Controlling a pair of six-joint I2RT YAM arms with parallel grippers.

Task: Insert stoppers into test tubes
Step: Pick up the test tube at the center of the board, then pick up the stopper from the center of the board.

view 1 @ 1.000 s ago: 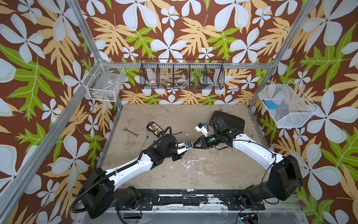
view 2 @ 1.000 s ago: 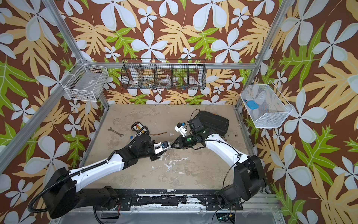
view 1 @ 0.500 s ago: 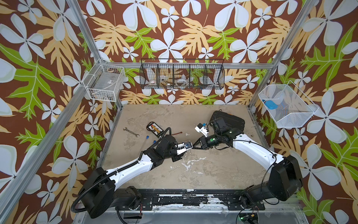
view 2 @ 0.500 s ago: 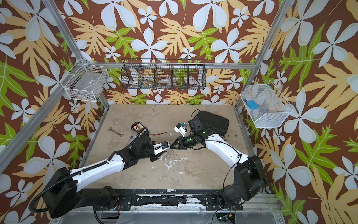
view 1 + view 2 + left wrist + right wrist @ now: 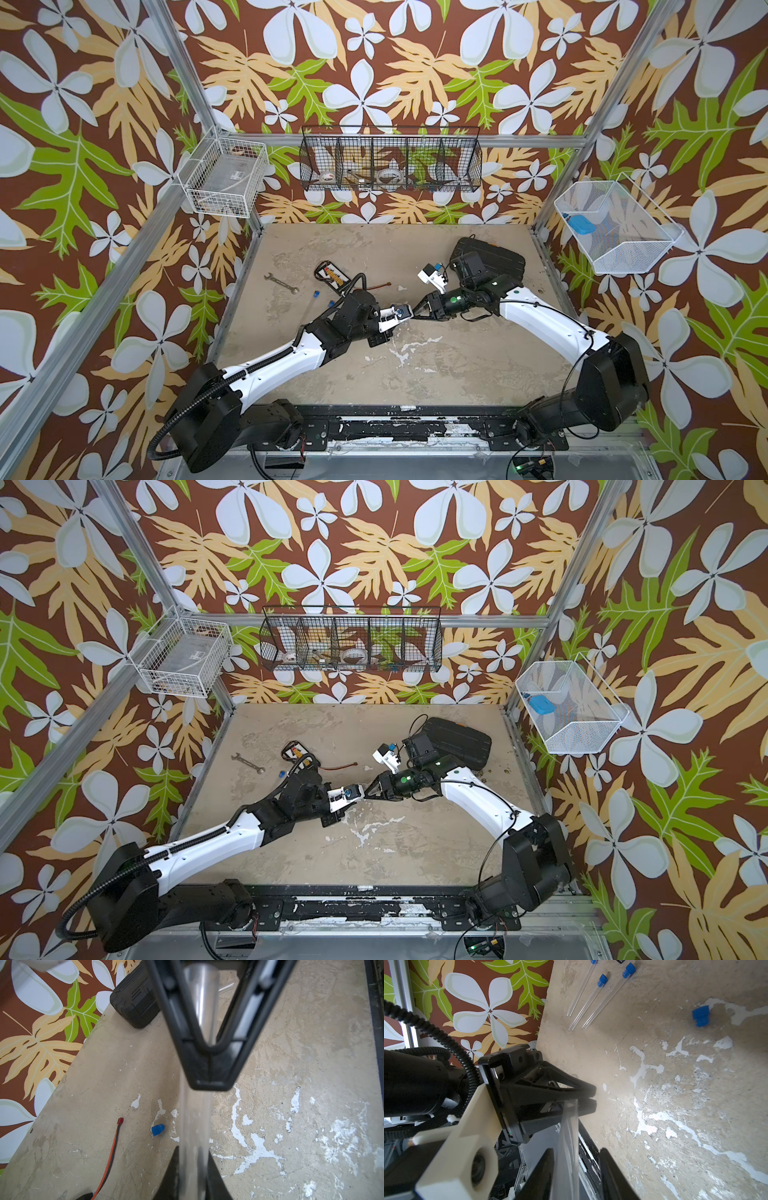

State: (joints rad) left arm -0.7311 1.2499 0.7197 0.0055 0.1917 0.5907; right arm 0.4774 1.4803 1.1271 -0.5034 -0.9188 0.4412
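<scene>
A clear test tube [image 5: 194, 1118] hangs above the table between both grippers, which meet tip to tip at mid-table. My left gripper [image 5: 192, 1151] is shut on the tube; the same grip shows as black fingers [image 5: 583, 1096] clamped on the tube's end. My right gripper [image 5: 577, 1150] stands open around the tube's [image 5: 568, 1147] other part, with a gap on one side. In a top view the left gripper [image 5: 405, 312] faces the right gripper [image 5: 417, 311]. One loose blue stopper [image 5: 700, 1016] lies on the table. Three stoppered tubes [image 5: 591, 997] lie side by side.
A black case [image 5: 494, 259] sits at the back right behind the right arm. A silver wrench [image 5: 281, 283], a small battery pack [image 5: 332, 274] and a red-black wire [image 5: 113, 1151] lie at the back left. Wire baskets [image 5: 390, 160] hang on the walls.
The left jaws have closed fully on the tube. The right jaws have parted from it. Both arms have hardly moved.
</scene>
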